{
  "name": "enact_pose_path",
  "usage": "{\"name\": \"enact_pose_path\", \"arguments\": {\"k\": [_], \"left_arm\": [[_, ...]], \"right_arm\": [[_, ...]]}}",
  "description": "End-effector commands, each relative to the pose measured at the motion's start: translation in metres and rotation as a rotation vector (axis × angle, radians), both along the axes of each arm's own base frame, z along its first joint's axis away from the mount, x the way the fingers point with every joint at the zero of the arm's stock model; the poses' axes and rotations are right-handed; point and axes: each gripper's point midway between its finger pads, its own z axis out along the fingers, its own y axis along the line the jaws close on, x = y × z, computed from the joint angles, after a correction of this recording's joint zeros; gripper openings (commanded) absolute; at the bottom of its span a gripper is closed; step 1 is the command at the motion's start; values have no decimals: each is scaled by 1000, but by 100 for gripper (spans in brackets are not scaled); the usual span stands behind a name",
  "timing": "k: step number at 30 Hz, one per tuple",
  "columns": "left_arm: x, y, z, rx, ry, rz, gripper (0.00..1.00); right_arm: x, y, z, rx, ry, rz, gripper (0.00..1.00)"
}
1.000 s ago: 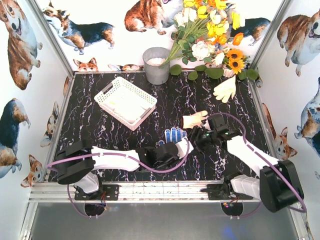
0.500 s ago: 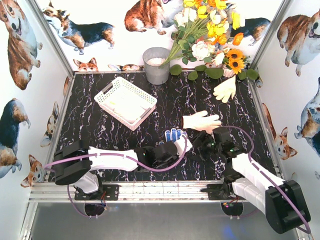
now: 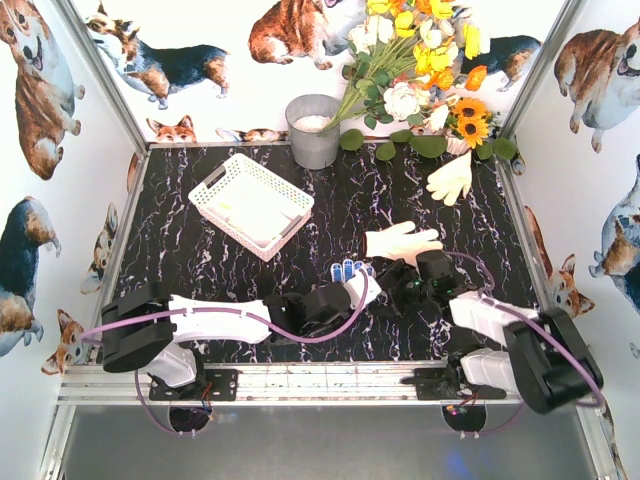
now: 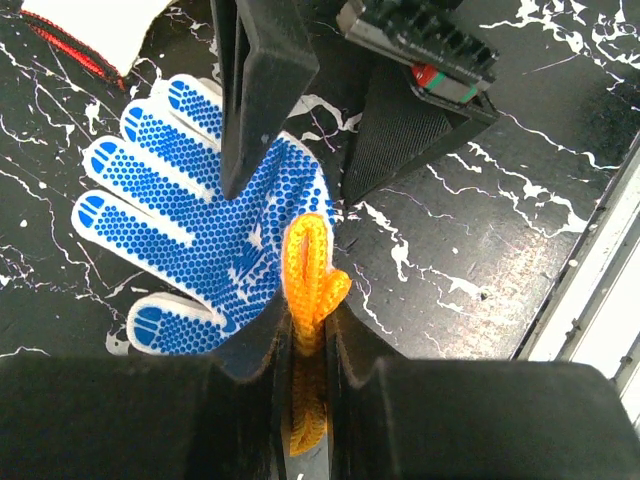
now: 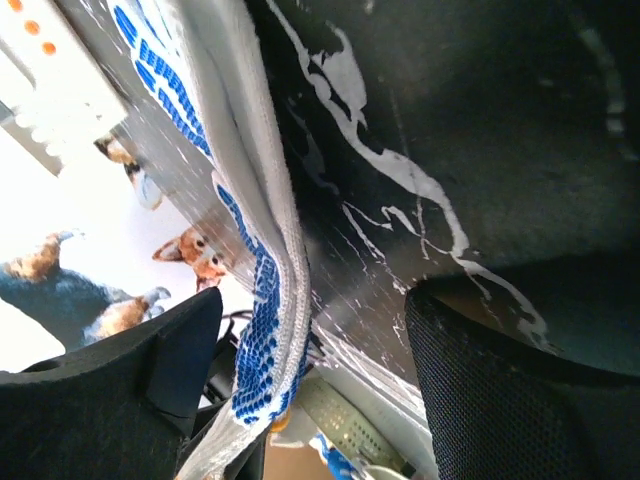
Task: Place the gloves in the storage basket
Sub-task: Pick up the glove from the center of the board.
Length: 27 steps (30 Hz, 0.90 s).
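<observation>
My left gripper [image 4: 308, 345] is shut on the orange cuff of the blue-and-white glove [image 4: 190, 230], which lies palm-up on the table at the near middle [image 3: 348, 271]. My right gripper [image 5: 310, 370] is open, its two fingers [image 4: 255, 90] standing either side of that glove's edge [image 5: 262, 300] without pinching it. A cream glove [image 3: 400, 242] lies just beyond the right gripper [image 3: 400, 285]. Another cream glove [image 3: 452, 178] lies at the back right. The white lattice storage basket [image 3: 222, 180] stands at the back left with something pale inside.
A grey metal bucket [image 3: 313, 130] stands behind the basket, next to a bunch of flowers [image 3: 420, 70] at the back. A white glove with a red-edged cuff [image 4: 110, 30] shows at the top left of the left wrist view.
My right arm has swung lower and its gripper has come down beside the blue-and-white glove. The cream glove has not moved. My left gripper keeps hold of the cuff.
</observation>
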Motion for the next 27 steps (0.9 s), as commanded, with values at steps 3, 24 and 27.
{"name": "enact_pose_path", "arguments": {"k": [3, 24, 27], "left_arm": [[-4, -4, 14, -58, 3, -16, 0], [-16, 12, 9, -24, 38, -39, 0], [-17, 14, 13, -40, 37, -37, 0]], "right_arm": [[16, 26, 12, 49, -83, 97, 73], [19, 57, -2, 100, -82, 191, 50], [20, 58, -4, 93, -84, 199, 49]]}}
